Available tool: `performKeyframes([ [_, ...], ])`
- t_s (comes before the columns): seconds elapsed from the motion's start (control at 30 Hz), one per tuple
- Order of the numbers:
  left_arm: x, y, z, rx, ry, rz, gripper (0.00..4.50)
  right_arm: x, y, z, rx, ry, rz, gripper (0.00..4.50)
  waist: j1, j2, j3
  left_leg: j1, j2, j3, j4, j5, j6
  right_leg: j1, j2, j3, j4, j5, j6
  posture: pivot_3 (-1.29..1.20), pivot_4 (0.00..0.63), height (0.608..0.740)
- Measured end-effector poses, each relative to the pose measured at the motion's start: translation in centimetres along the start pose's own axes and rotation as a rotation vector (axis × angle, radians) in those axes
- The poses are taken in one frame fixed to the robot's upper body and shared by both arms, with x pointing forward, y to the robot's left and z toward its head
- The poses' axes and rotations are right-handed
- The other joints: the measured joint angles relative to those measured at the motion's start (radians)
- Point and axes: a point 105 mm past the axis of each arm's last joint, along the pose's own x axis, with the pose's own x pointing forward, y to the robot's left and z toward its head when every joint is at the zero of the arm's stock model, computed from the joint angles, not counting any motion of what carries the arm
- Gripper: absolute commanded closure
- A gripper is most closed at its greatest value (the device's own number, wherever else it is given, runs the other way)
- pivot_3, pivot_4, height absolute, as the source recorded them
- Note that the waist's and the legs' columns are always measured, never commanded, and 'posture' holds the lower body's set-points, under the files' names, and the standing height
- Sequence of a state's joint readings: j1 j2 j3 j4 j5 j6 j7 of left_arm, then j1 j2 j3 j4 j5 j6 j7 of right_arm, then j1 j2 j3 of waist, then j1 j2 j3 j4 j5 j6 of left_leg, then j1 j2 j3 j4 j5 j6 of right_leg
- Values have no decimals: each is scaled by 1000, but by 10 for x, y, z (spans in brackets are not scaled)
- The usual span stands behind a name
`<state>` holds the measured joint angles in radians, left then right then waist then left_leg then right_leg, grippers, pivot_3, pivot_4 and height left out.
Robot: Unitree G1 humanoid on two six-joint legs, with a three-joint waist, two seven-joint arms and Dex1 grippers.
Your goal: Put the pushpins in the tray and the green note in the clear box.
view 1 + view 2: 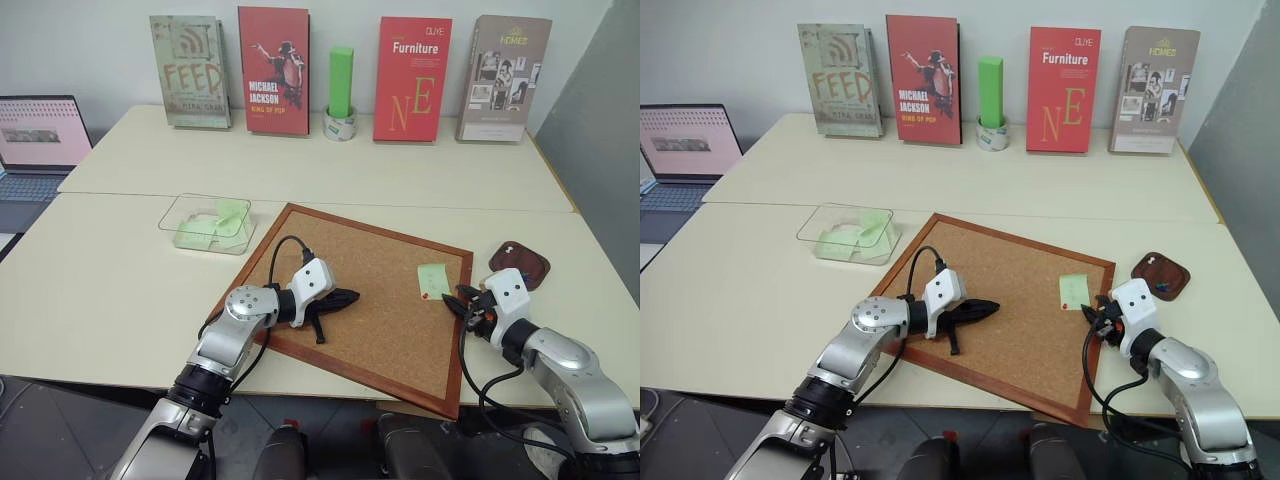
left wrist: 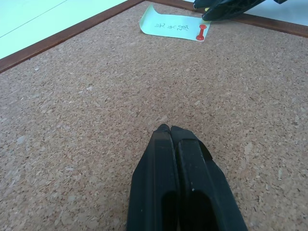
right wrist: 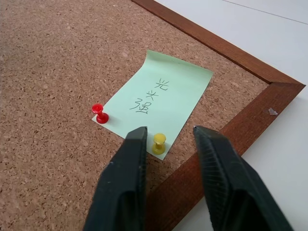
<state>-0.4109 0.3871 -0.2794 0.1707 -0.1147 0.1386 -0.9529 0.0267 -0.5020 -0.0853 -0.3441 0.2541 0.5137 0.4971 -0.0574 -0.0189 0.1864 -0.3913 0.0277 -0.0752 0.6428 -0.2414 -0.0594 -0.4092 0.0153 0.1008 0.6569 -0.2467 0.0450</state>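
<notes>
The right gripper (image 3: 166, 144) hangs over the corkboard's (image 1: 380, 300) wooden right edge with its jaws partly open and nothing between them. Just ahead of the fingertips, a yellow pushpin (image 3: 159, 142) pins the near corner of the green note (image 3: 156, 103); a red pushpin (image 3: 100, 113) holds the note's other near corner, off to one side of the jaws. The note bears handwritten characters. Bare cork stretches away beyond it, the frame close alongside.

The left gripper (image 2: 169, 129) rests with jaws pressed shut and empty on open cork mid-board, the note well ahead of its tips.

The tray (image 1: 521, 263) sits on the table just beyond the right gripper; the clear box (image 1: 205, 222), with green slips inside, lies off the board's far corner. Books behind read "FEED", "MICHAEL JACKSON KING OF POP", "Furniture", "HOMES".
</notes>
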Motion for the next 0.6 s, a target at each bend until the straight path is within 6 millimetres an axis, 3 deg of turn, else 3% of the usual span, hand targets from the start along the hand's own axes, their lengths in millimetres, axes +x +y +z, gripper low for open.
performKeyframes([
  [0.13,0,0,0,0,0,0,4500,-1,3,-1,4,1,17,4467,0,0,0,0,0,0,0,0,0,0,0,0,0,0,0,0,150,740],
  [0.47,0,0,1,4,-2,-7,4500,-4,4,3,15,-22,27,4467,0,0,0,-2,0,0,0,0,0,-1,0,0,0,0,0,0,150,740],
  [0.6,0,0,1,4,1,-5,4500,-10,3,33,-12,-127,28,4467,0,0,0,-1,0,0,0,0,0,-1,0,0,0,0,0,0,150,740],
])
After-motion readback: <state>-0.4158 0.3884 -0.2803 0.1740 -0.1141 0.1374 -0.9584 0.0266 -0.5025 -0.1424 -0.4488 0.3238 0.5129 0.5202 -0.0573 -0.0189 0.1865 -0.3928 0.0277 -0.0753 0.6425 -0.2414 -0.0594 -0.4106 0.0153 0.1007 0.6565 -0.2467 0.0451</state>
